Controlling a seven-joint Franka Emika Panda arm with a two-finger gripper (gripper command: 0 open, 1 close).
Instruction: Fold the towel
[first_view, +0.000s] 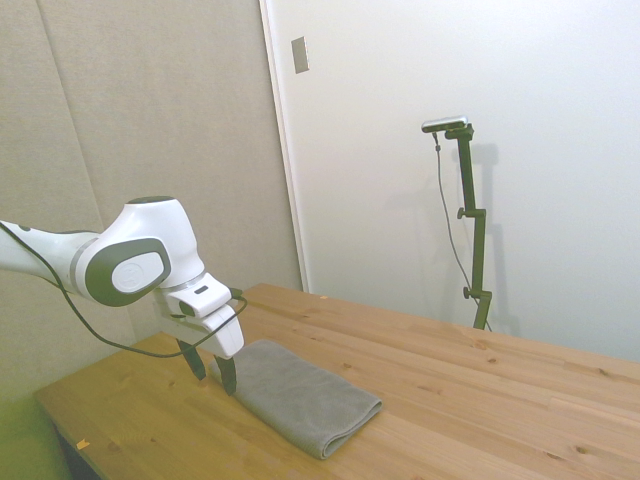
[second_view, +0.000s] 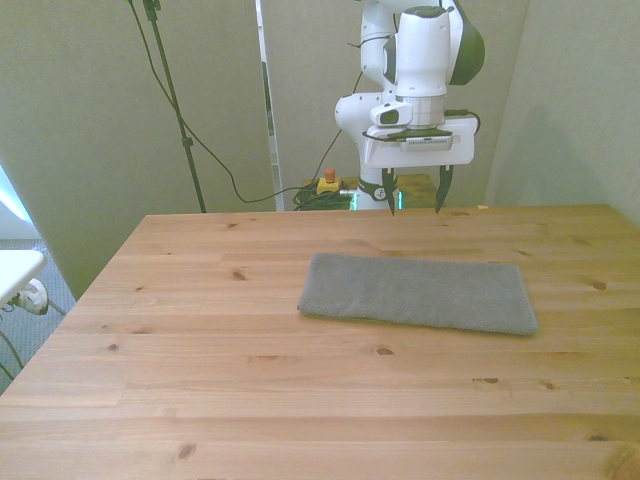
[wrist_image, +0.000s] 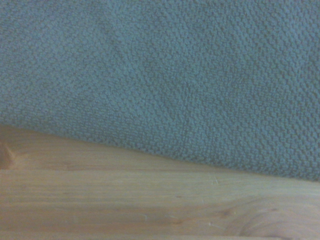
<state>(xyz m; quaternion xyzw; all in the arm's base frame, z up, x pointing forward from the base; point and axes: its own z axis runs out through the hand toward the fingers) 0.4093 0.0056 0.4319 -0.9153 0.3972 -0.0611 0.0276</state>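
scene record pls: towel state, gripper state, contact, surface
towel: grey, lying flat on the table, long side running across the front view, looks like a thick flat rectangle
gripper: open, fingers pointing down, nothing held
position: gripper near the towel's far long edge in the front view, at the towel's end in the side view
contact: cannot tell if the fingertips touch the towel
wrist view: towel weave fills most of it, edge against bare wood
table: wooden planks, nothing else on it in view

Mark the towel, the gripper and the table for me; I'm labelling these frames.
towel (second_view: 417, 292): front view, middle of its top face.
gripper (second_view: 413, 196): front view, midway between the open fingertips.
table (second_view: 250, 400): front view, bare wood.
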